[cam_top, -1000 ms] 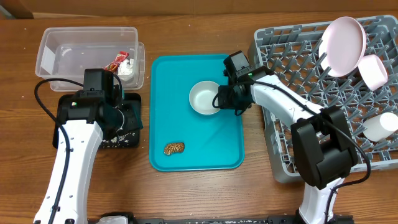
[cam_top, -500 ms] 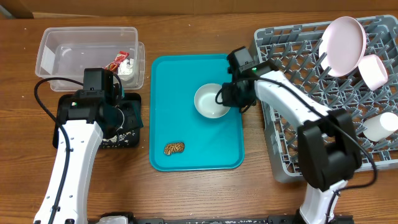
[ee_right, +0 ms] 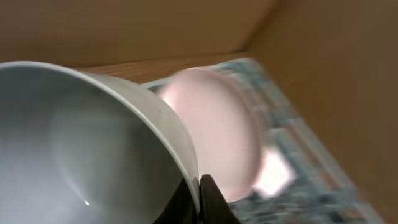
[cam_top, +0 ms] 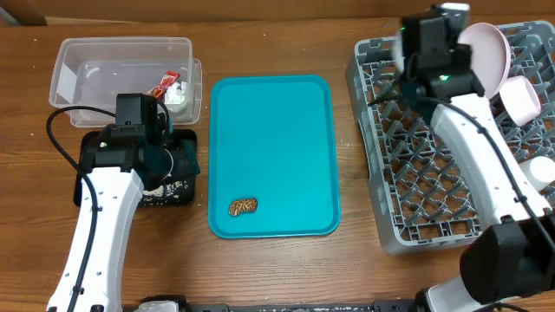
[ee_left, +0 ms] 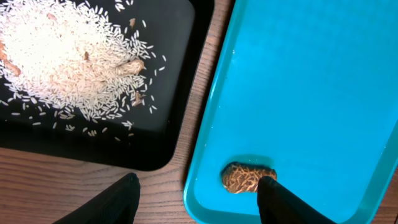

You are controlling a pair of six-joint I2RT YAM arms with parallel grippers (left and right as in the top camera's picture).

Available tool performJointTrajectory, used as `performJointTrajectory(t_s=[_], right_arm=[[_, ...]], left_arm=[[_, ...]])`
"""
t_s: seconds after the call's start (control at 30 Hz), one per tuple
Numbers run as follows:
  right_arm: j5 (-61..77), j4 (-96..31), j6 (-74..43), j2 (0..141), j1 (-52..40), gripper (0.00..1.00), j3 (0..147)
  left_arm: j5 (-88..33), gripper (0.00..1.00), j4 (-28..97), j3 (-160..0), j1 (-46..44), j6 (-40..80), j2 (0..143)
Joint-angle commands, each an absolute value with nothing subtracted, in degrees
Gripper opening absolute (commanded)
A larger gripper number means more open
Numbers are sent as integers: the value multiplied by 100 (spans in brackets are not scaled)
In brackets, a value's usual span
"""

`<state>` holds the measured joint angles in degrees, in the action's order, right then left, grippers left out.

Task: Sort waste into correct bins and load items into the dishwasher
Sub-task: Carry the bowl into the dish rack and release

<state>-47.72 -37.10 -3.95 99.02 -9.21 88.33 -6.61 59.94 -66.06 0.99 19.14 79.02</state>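
Over dish rack (cam_top: 434, 173) | right gripper (ee_right: 199, 186) pinched on bowl (ee_right: 93, 143) rim | left gripper (ee_left: 198, 186) parted, empty | risk: rim grip slipping, bowl striking plate (ee_right: 217, 124)

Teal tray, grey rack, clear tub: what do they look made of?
Teal tray: likely smooth plastic, with soft glare and a moulded rim. Grey rack: probably matte moulded plastic, a uniform grid with pegs. Clear tub: apparently thin glossy plastic, with see-through walls.

The table (cam_top: 277, 264) is grained wood; teal tray (cam_top: 273, 130) smooth glossy plastic; tub (cam_top: 65, 69) clear plastic; rack (cam_top: 408, 173) matt grey plastic; bowl (ee_right: 81, 149) glossy white.
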Motion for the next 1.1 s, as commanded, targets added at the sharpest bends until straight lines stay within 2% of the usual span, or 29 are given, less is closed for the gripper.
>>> performJointTrajectory(t_s=[0.0, 0.23, 0.47, 0.87, 1.07], right_arm=[[-6449, -3575, 110, 10241, -550, 4, 8886], [-6810, -3321, 156, 10934, -333, 4, 8884], [-6626, -3415, -91, 11448, -668, 4, 8536], [-6423, -4834, -2196, 11489, -1470, 4, 8246], [-6010, -5417, -2624, 11489, -1640, 4, 8246]], left_arm=[[-598, 63, 5968, -6578, 73, 1951, 7843], [-598, 64, 5955, -6578, 73, 1949, 7843], [-598, 65, 5927, -6578, 73, 1949, 7843], [-602, 65, 5933, -6578, 73, 1949, 7843], [-602, 65, 5955, -6578, 73, 1951, 7843]])
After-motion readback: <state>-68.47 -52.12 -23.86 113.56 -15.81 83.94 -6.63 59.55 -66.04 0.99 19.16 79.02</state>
